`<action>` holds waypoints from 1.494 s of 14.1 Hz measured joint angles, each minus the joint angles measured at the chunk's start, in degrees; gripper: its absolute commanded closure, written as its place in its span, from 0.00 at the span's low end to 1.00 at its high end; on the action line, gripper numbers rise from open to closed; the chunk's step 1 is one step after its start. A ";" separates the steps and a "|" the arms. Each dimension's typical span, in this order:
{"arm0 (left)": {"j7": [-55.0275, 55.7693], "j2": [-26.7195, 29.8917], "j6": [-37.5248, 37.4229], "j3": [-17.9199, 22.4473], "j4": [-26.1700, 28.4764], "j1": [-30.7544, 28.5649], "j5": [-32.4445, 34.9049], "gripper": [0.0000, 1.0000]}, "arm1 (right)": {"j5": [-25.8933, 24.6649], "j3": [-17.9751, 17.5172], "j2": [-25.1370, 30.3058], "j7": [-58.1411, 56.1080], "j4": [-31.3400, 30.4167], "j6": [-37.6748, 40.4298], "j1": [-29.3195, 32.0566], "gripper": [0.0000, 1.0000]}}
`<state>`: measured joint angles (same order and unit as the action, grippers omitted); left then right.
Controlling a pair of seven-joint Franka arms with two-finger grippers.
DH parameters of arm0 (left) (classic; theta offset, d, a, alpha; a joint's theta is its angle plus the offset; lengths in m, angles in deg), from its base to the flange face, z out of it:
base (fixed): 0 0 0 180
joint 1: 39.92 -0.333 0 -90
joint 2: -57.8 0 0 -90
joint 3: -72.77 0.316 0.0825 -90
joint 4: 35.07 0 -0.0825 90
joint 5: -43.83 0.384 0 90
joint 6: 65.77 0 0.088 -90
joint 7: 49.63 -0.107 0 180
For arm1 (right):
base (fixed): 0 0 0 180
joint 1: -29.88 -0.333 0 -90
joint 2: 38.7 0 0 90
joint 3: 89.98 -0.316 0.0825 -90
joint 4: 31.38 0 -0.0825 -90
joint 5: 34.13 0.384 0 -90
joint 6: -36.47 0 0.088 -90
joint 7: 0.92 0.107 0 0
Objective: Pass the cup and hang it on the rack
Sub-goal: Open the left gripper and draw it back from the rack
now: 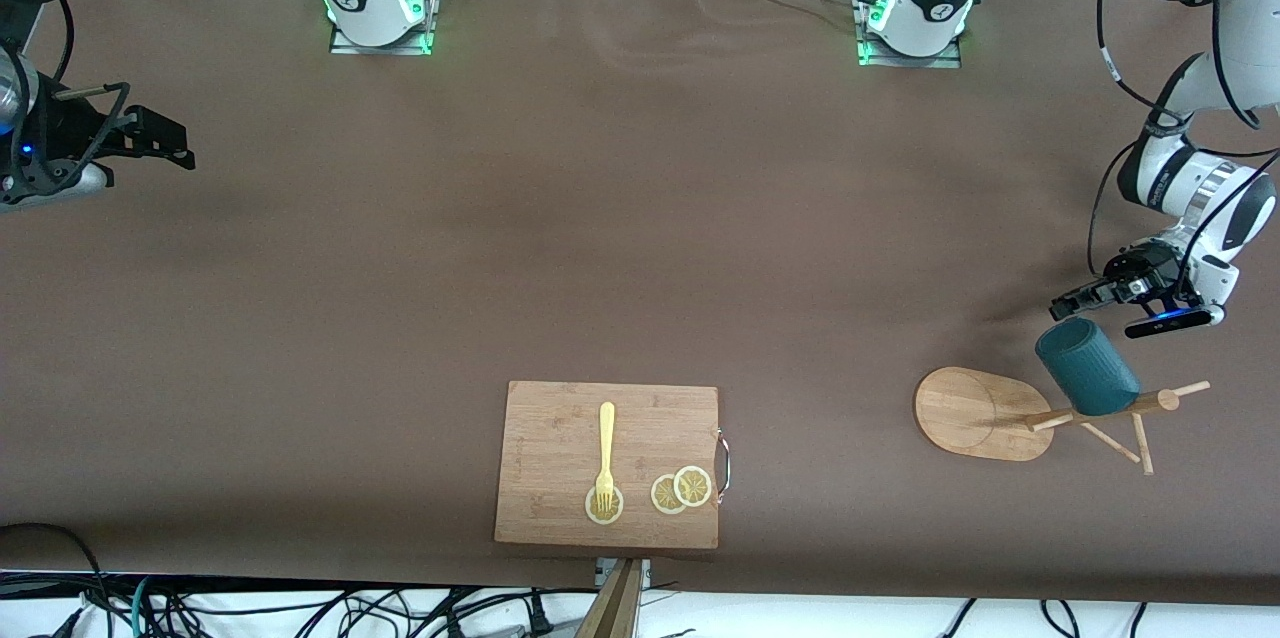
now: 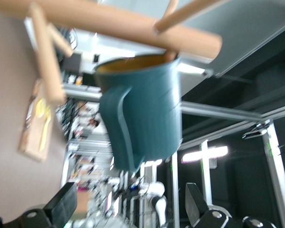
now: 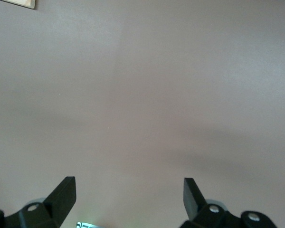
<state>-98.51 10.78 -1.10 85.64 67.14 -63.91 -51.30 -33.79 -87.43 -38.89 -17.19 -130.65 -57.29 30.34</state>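
A matte brown counter fills the scene, evenly lit with soft shadows. Along its nearest edge, tangled black cables lie on a white floor. Metal frame beams and a bright ceiling light show overhead.

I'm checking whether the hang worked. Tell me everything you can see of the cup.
The cup is a small dark teal mug, ribbed outside, mustard-yellow inside, with a small side handle. It looks like glazed ceramic or plastic. It hangs tilted on a peg of the wooden rack, the peg poking into its mouth, at the left arm's end of the table. Only the rack touches it. The left gripper is open just above it, its fingers apart and clear of the cup.
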 measured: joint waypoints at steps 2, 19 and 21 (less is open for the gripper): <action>-0.11 1.46 -0.36 0.74 -0.41 -0.05 6.16 0.00 | 0.00 0.00 0.00 -0.01 0.00 0.00 0.00 0.00; 24.60 29.71 15.93 -9.62 -20.14 16.40 87.08 0.00 | 0.00 0.00 -0.04 -0.07 0.00 0.03 -0.03 0.00; 27.94 32.24 17.08 -13.63 -20.19 17.49 94.07 0.00 | 0.00 0.00 -0.04 -0.07 0.00 0.03 -0.03 0.00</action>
<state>-70.57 43.01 15.97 72.01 46.96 -46.42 42.77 -33.79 -87.43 -38.93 -17.26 -130.65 -57.27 30.30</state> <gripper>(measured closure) 0.000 0.000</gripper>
